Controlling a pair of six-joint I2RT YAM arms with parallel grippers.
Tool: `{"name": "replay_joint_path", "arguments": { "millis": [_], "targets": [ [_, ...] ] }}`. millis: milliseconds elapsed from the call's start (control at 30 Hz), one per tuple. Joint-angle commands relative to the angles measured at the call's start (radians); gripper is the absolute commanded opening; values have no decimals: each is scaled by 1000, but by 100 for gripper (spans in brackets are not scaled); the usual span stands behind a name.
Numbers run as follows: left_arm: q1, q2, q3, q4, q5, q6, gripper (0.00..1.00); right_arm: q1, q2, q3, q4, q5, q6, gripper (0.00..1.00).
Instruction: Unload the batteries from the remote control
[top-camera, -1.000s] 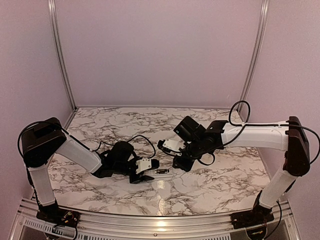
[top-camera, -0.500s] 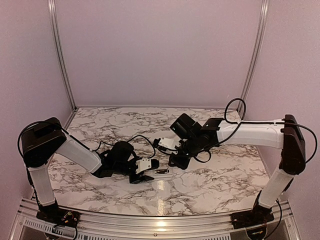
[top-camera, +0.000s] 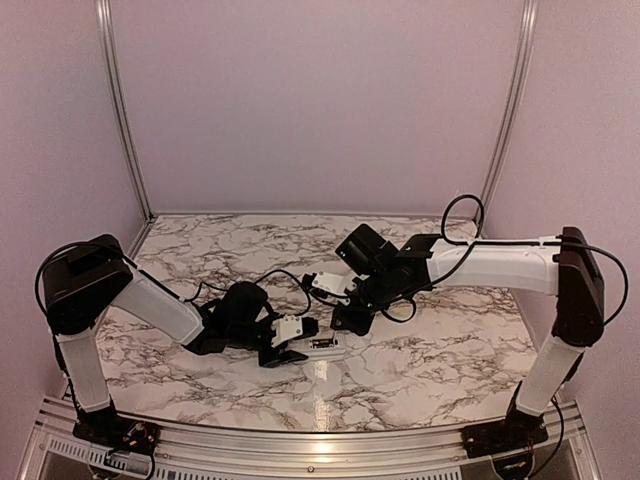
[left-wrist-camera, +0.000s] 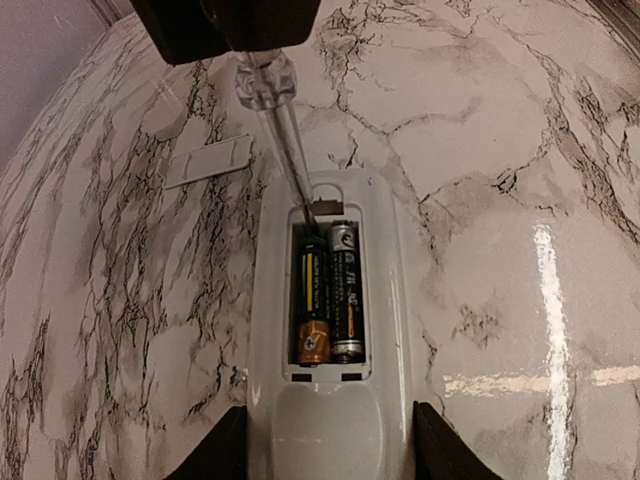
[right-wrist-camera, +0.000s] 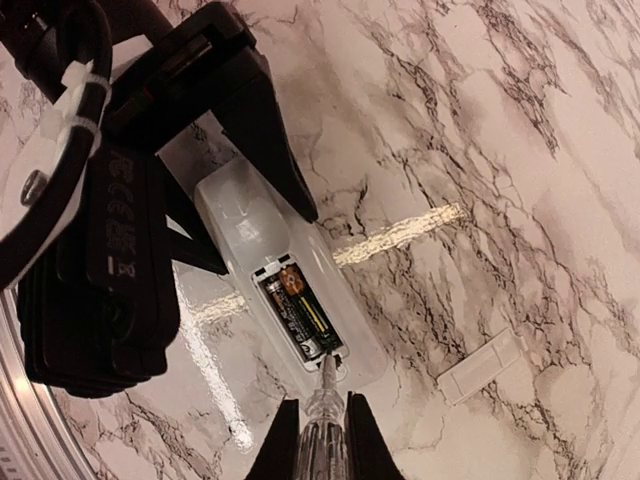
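The remote control (left-wrist-camera: 330, 330) lies face down near the middle of the table (top-camera: 450, 350), toward its near edge. Its battery recess is uncovered and faces up. The left gripper (left-wrist-camera: 330, 432) pinches the remote by its long sides, fingers half spread around it. This is likely meant to stop it sliding while the other arm pries.

Both batteries (left-wrist-camera: 326, 292) sit side by side in the recess, so neither is out yet. The right gripper (right-wrist-camera: 322, 440) is pressed tight on the clear handle of a screwdriver (left-wrist-camera: 285, 140). The shaft slants down to the right-hand end of the recess, the end away from the left gripper. The tip is at one battery's end, a good spot to lever from, though contact cannot be confirmed.

The small white cover (left-wrist-camera: 208, 162) lies flat on the table, apart from the remote.
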Motion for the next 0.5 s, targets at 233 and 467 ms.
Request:
{"name": "replay_joint_path", "arguments": {
  "millis": [233,467],
  "targets": [
    [-22,-8,-3,23,-5,-2,0,-38,-112,-253,274,44,477,0],
    [-22,-37,-27,80,-45,-29,0,-31,-110,-281,297,92,586,0]
  ]
}}
